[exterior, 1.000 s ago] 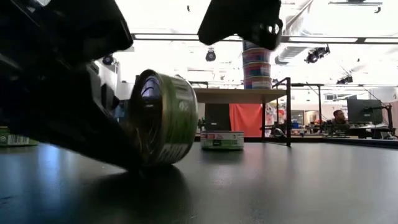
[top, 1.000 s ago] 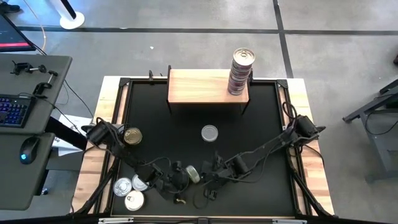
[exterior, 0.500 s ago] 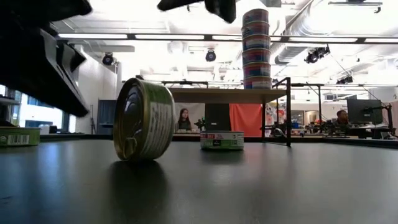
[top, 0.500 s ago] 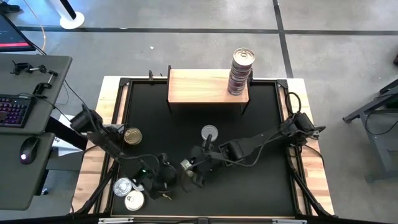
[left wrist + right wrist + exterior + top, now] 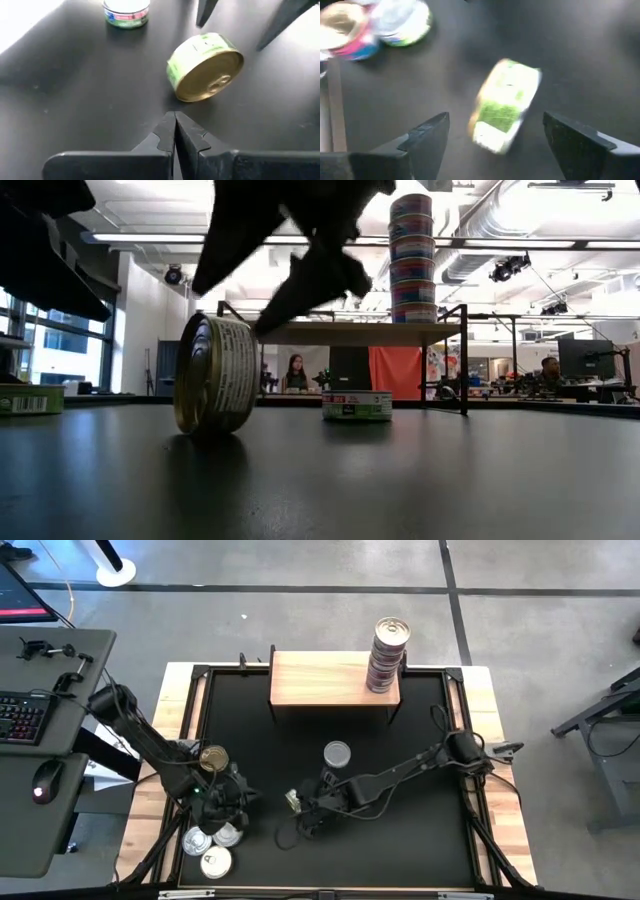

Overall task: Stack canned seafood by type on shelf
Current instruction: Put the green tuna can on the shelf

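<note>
A green-labelled tin [image 5: 206, 73] of canned seafood stands on its rim on the black table, gold lid toward my left gripper. My right gripper [image 5: 495, 145] hangs over it, open, one finger on either side with a gap to each. My left gripper [image 5: 175, 131] is shut and stops short of the tin, toward the table's left. The shelf [image 5: 320, 680] stands at the far edge with a tall stack of tins [image 5: 388, 655] on its right end. One tin [image 5: 337, 753] lies flat in front of the shelf.
A gold-topped tin [image 5: 213, 757] lies near the left edge, and three more tins [image 5: 212, 848] cluster at the near left corner. Arm cables trail along the near side. Bare tabletop [image 5: 420, 840] lies to the right.
My left gripper has drawn back from the green tin toward the table's left edge. The tin has gone from leaning to standing free on its rim and has rolled a little leftward. My right gripper has opened and moved left and far, coming over the tin.
</note>
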Controlling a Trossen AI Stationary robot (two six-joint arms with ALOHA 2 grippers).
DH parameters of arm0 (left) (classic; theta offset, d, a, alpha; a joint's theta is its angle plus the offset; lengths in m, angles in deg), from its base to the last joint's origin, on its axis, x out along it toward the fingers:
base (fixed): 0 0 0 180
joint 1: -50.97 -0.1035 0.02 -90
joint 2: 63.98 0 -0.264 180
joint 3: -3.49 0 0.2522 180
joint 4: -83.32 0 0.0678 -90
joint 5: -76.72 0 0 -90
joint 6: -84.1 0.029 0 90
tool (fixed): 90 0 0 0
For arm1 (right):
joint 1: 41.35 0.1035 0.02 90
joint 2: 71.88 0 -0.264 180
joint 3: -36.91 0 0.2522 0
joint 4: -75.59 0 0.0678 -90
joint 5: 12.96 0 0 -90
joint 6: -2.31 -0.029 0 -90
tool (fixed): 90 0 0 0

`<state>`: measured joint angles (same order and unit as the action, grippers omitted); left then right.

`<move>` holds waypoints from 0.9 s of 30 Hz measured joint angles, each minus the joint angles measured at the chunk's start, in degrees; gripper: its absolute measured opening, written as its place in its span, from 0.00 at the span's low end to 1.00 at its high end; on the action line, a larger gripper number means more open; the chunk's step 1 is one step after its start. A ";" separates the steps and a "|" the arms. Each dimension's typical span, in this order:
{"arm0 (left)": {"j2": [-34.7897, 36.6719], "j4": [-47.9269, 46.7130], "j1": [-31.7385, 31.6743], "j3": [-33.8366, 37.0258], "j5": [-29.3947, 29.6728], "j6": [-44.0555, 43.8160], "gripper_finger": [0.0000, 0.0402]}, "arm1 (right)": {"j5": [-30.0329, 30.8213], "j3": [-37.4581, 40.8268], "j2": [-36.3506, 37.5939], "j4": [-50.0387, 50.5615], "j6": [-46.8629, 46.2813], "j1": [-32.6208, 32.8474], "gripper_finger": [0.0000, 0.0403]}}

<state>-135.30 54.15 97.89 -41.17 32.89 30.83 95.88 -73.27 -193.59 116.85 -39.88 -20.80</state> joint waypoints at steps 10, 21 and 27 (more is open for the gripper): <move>-0.08 0.79 -1.65 -0.02 -0.19 1.42 0.00 | 0.07 0.07 -2.35 1.66 -4.31 -2.47 0.78; 0.10 6.71 -1.65 -0.02 -0.56 8.44 0.00 | -5.89 0.04 -3.53 -1.37 2.62 -4.71 0.63; 1.39 6.68 -1.60 -0.05 -0.58 8.47 0.00 | -12.70 -4.60 -3.23 3.83 6.63 -5.29 0.29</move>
<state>-133.91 60.83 96.29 -41.21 32.31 39.30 83.18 -77.87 -196.82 120.68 -33.25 -26.09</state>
